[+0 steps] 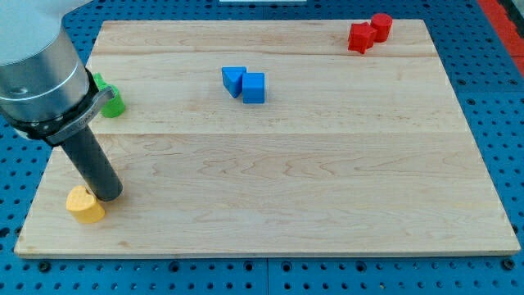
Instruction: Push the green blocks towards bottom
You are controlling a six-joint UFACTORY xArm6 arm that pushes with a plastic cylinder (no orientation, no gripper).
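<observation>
A green block (pixel 110 99) lies at the board's left edge, partly hidden behind my arm's grey body; its shape and whether there is more than one cannot be made out. My tip (pixel 109 196) rests near the board's bottom left corner, well below the green block. It touches or nearly touches a yellow heart-shaped block (pixel 84 205) just to its lower left.
A blue triangular block (pixel 233 79) and a blue cube (pixel 254 88) sit together at the upper middle. A red star-like block (pixel 361 38) and a red cylinder (pixel 381 25) sit at the top right. The wooden board (pixel 327 180) lies on a blue pegboard table.
</observation>
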